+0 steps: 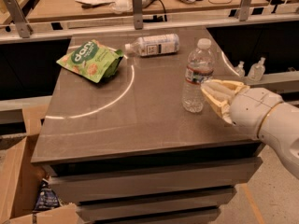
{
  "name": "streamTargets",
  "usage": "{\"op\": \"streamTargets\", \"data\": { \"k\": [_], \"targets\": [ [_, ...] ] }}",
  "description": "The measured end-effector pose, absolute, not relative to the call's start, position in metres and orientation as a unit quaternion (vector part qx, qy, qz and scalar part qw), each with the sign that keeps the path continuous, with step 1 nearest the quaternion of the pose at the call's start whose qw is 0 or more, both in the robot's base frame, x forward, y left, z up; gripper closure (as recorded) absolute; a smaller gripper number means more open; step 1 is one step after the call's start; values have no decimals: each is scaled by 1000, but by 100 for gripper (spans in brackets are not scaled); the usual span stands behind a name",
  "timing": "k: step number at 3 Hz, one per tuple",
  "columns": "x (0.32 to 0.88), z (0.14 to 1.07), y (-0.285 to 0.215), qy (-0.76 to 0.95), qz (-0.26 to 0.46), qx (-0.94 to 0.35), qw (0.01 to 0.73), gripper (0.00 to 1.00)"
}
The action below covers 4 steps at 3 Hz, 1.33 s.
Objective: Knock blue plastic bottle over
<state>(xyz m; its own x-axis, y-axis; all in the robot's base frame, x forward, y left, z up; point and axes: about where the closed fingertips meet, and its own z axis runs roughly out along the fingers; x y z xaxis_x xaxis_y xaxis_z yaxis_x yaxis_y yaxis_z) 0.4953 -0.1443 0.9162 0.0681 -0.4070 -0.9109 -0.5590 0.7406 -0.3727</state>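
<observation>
Camera view, left to right. An open cardboard box [13, 181] stands on the floor far to the left of and below the end effector, holding a dark packet [45, 198]. On the grey desk [117, 129], a green snack bag [91, 59] lies flat, well to the end effector's left and farther back. A bottle with a wide white label [154, 45] lies on its side, left of and behind the end effector. The blue plastic bottle [197, 76] stands upright with its white cap on, immediately left of the end effector. The end effector [206, 88] points leftward, its cream fingers [223, 97] drawn narrow with nothing between them. Their tips meet the bottle's right side just below the label band, though actual contact cannot be confirmed. Two small clear bottles [257, 70] stand behind the end effector, off the desk.
</observation>
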Motion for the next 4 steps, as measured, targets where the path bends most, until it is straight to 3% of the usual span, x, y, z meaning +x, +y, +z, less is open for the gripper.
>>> {"op": "streamTargets", "data": {
  "k": [2, 4],
  "targets": [
    [543, 906, -65, 644, 128, -407, 634, 100],
    [563, 898, -39, 614, 182, -454, 619, 100]
  ]
}}
